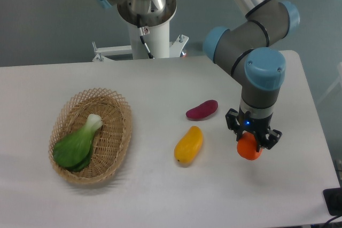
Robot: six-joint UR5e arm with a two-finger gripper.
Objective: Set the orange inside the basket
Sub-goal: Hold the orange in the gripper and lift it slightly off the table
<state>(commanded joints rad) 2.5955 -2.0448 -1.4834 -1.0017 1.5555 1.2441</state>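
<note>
Your pincer [251, 141] is pinching the orange [249, 148], top half hidden by the fingers; it's round, no real long axis. The basket [118, 132] lies well left on the worktop [160, 196]

The arm bends at its elbow and points its pincer [250, 141] straight down, jaws closed around the orange [248, 148].

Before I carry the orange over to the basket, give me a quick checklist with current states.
1. Pincer closed around orange: ok.
2. Orange lifted off the table: ok.
3. Room in basket: ok, the green vegetable fills only the left part.
4. Low path to the basket free: not ok, yellow fruit and purple vegetable lie between.
5. Grip firmness: cannot tell.
</note>
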